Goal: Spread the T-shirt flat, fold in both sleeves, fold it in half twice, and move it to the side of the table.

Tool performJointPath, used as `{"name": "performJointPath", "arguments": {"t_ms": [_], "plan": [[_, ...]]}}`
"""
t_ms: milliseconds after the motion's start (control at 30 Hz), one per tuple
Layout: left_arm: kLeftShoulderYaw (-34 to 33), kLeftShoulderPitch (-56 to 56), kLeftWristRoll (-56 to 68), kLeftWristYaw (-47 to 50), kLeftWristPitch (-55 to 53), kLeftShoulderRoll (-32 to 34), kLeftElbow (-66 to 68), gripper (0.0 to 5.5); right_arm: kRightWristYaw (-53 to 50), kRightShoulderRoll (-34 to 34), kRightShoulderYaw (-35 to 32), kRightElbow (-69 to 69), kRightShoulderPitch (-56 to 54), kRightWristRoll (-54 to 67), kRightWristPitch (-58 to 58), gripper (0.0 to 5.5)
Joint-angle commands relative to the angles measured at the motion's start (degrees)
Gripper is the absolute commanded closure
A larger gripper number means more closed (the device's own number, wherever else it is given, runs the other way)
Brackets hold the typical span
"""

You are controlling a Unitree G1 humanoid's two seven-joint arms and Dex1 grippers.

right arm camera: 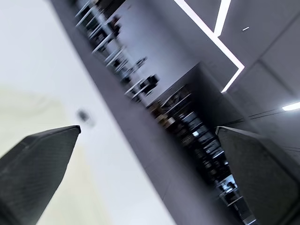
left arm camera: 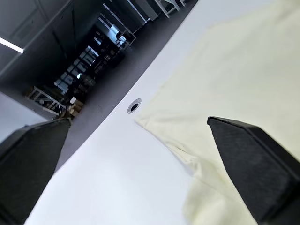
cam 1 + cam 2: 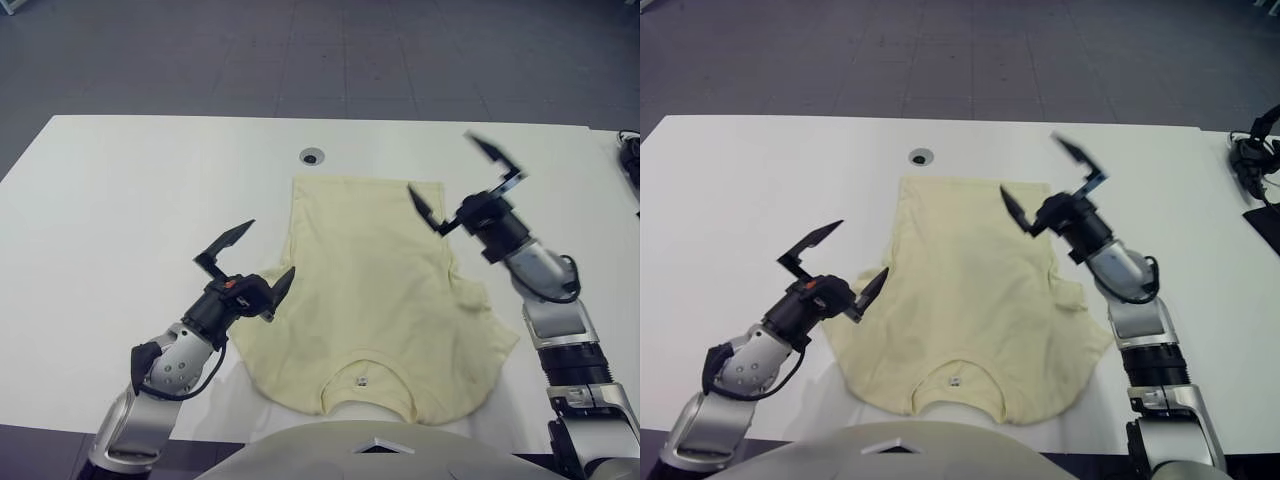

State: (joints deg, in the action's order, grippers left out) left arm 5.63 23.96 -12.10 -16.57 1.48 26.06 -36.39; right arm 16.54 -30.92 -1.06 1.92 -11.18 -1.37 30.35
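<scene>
A pale yellow T-shirt (image 3: 375, 290) lies on the white table (image 3: 120, 220), collar toward me and hem at the far side, with both sleeves spread outward. My left gripper (image 3: 268, 256) hovers open at the shirt's left edge, near the spread left sleeve; the shirt edge (image 2: 197, 140) runs between its fingers in the left wrist view. My right gripper (image 3: 452, 178) is raised above the shirt's far right part, open and holding nothing. In the right wrist view its fingers (image 1: 37, 173) frame the room beyond the table.
A small round hole (image 3: 312, 156) sits in the table just beyond the shirt's hem. Dark cables (image 3: 1252, 160) lie at the table's right edge. Bare white table stretches to the left and the far right of the shirt.
</scene>
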Motion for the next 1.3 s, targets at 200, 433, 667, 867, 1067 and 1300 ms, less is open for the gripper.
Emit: {"name": "performJointPath", "arguments": {"t_ms": [200,433,667,867,1067,1300], "plan": [[-3.51,26.61,64.25,3.08,-11.06,-17.07,-6.12,0.11,-2.19,3.50,-9.89,-9.30,6.93,17.48,-9.37,0.10],[-6.85,32.50,78.66,7.49,-13.29,-21.47,-0.11,0.71,-1.93,3.56,-10.43,-11.39,7.86,18.94,-12.56,0.10],[-7.68,33.83,75.65,9.26,-12.90,-23.57,1.20,1.72,-0.59,3.91,-11.82,-13.53,9.28,18.96,-15.71,0.10],[-6.29,33.47,70.11,8.50,-13.11,-23.76,1.72,2.10,0.22,4.59,-12.38,-13.95,9.81,18.43,-16.61,0.10],[-6.67,28.64,65.12,9.93,-14.56,-22.67,4.40,2.78,0.57,5.26,-12.55,-13.68,9.52,17.77,-16.86,0.10],[-7.55,25.04,63.19,11.74,-15.45,-24.19,8.34,3.62,0.98,5.83,-12.82,-13.44,9.17,17.23,-16.92,0.10]]}}
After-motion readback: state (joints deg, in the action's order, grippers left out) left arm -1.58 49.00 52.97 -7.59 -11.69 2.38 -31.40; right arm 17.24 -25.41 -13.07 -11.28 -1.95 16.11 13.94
